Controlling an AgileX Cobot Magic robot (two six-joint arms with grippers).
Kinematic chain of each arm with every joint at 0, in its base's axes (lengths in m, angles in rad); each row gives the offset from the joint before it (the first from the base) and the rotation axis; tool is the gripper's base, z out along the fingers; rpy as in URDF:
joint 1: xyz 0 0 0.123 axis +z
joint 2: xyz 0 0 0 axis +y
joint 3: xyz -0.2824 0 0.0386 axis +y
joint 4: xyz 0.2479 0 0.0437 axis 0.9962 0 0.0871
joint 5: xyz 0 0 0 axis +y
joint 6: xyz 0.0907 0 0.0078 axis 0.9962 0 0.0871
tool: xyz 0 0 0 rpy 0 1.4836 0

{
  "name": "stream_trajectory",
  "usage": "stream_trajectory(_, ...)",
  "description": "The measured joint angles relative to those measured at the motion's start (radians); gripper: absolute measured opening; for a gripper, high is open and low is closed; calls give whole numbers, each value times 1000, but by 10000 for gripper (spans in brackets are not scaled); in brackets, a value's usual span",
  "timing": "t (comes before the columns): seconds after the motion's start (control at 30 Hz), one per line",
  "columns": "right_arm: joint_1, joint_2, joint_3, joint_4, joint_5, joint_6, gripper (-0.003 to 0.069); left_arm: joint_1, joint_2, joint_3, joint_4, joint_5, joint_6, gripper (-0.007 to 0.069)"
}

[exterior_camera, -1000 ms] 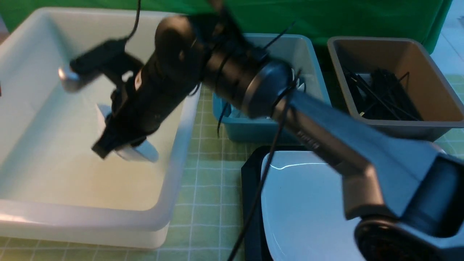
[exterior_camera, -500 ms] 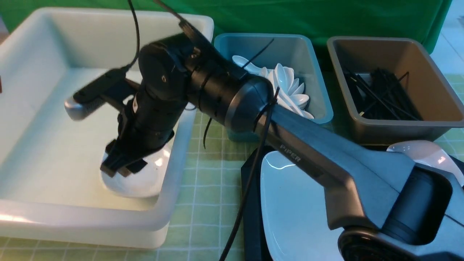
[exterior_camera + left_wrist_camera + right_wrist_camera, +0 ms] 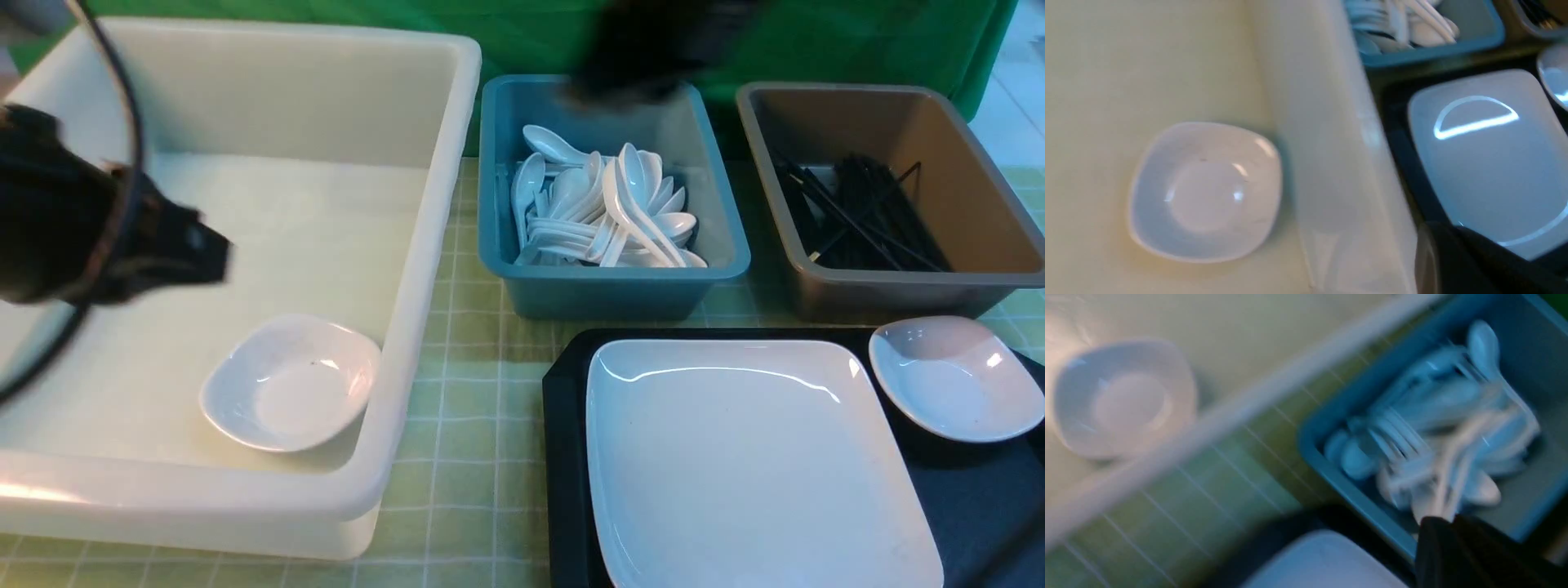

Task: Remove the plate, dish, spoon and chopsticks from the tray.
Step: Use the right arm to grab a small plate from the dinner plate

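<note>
The left arm (image 3: 57, 229) sits at the left edge of the front view, over the white tub (image 3: 424, 245). The left gripper (image 3: 1453, 261) has its jaws fully closed, and nothing is visible in them. One small dish (image 3: 290, 382) lies flat in the tub's lower right corner, near the wall. At centre, the blue bin (image 3: 604, 286) holds a pile of white spoons (image 3: 608, 208). The right arm (image 3: 645, 57) is a blur at top centre, above the bin. The right gripper (image 3: 1453, 547) is almost fully closed. At lower right, the tray (image 3: 563, 457) carries the plate (image 3: 751, 465), with a second small dish (image 3: 951, 377) just beside the plate's upper right corner. At upper right, the brown tub (image 3: 890, 286) contains black chopsticks (image 3: 865, 212).
</note>
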Motion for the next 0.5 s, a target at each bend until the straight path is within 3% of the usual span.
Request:
stream_trajectory(0.03,-98,-87,175,-10,-3,-6,89,-82,6,6,0,-1,-1,-18)
stream_trajectory(0.23,-417,-217,689,-37,-177,-103,358,-272,49,7,-3,-65,-5,-18)
stream_trajectory(0.33,-471,-208,818,-36,-250,-154,463,-335,83,7,-4,-126,-7,-18)
stream_trajectory(0.5,-478,-174,894,-39,-329,-215,504,-446,184,7,-4,-266,31,-18)
